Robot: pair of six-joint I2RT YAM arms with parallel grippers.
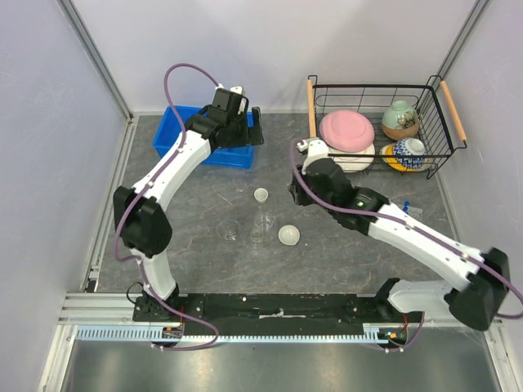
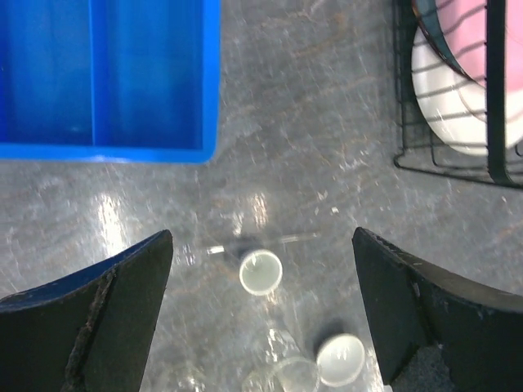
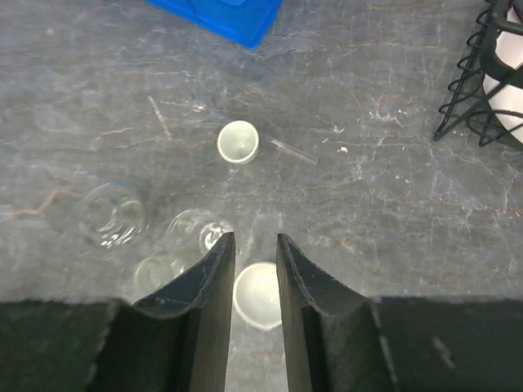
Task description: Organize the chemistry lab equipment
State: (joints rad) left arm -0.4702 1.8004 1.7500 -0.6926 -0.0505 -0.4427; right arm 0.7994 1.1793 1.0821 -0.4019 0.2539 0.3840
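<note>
— Glassware: where does it sit?
— Mid-table [image 1: 196,204], in a loose cluster. Three clear glass vessels [image 1: 263,220] stand close together. One white dish [image 1: 261,194] is just beyond them, and a second white dish [image 1: 288,235] is just to their right.
— And the right gripper [image 3: 255,242]?
— It hangs beyond that second dish, which shows through the slit between its fingers. They are drawn close but narrowly apart, with nothing between them.
— The left gripper [image 2: 261,237]?
— Up by the blue bin [image 1: 172,139] at the far left. Its fingers are spread wide and hold nothing, and its camera looks down on the first dish.
— Anything else around?
— A black wire basket [image 1: 368,83] at the far right, well apart from the cluster. It holds a pink plate [image 1: 346,129] lying on white ones, and two patterned bowls [image 1: 400,120].
</note>
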